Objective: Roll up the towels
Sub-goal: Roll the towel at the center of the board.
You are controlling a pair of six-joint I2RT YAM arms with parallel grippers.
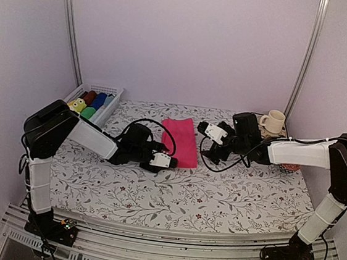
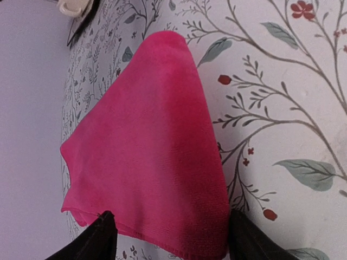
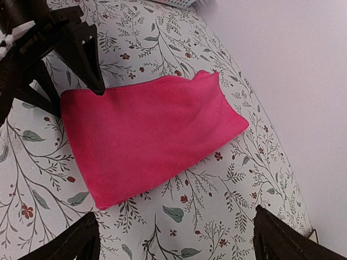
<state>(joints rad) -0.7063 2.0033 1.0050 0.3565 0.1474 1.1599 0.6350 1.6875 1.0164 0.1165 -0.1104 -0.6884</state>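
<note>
Left gripper (image 2: 171, 218): fingers spread. Only the dark tips show at the bottom of its wrist view, one on each side of the pink towel's (image 2: 146, 146) near hem. Cannot tell whether they touch the cloth.

Right gripper (image 3: 174, 215): fingers wide apart, cut off at the lower corners, above the table to the right of the towel and holding nothing.

Top view: the pink towel lies flat and folded at centre frame, its lower left corner hidden by the left gripper. Its upper edge is near the back wall.

The floral table (image 1: 216, 196) is bare across the lower half of the frame.

Basket (image 1: 112, 90), upper left: lime-yellow towel (image 1: 77, 104) bunched at its near end, detail too small to read.

Mug (image 1: 274, 121), upper right, behind the right arm.
</note>
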